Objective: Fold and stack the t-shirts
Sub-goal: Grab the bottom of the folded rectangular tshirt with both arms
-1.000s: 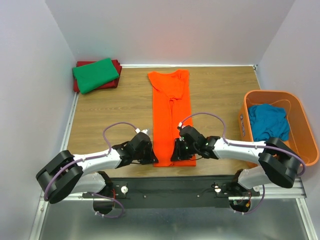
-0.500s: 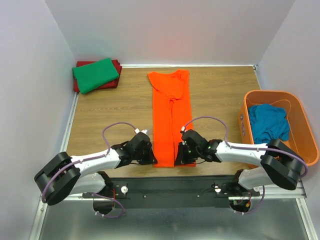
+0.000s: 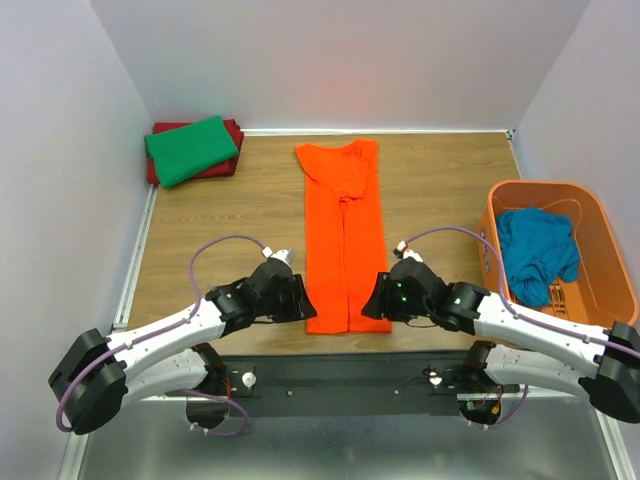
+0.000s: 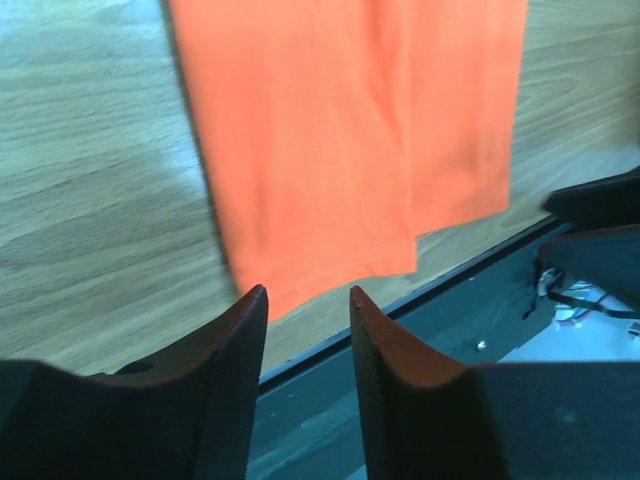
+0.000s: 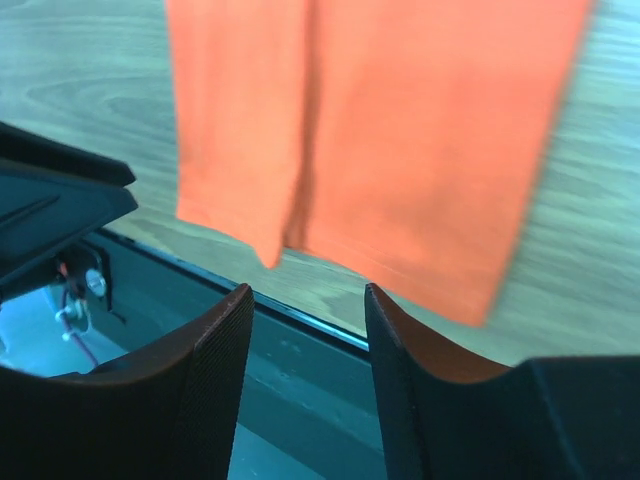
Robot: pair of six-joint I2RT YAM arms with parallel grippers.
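Observation:
The bright orange t-shirt [image 3: 343,235] lies flat in the middle of the table, folded lengthwise into a long narrow strip with its collar at the far end. My left gripper [image 3: 303,305] is open and empty just left of the near hem. My right gripper [image 3: 372,305] is open and empty just right of it. The left wrist view shows the hem [image 4: 350,130] beyond the open left gripper [image 4: 308,300]. The right wrist view shows it [image 5: 400,130] beyond the open right gripper [image 5: 308,295]. A folded green t-shirt [image 3: 190,150] lies on a dark red one [image 3: 234,128] at the far left. A teal t-shirt [image 3: 535,250] is crumpled in the basket.
The rigid orange plastic basket [image 3: 600,235] stands at the right edge of the wooden table [image 3: 220,230]. A black rail [image 3: 340,372] runs along the near edge, just in front of the shirt's hem. White walls close in the left, far and right sides.
Both grippers have drawn back from the near corners of the orange shirt: the right one moved right, the left one slightly left. The shirt lies as before.

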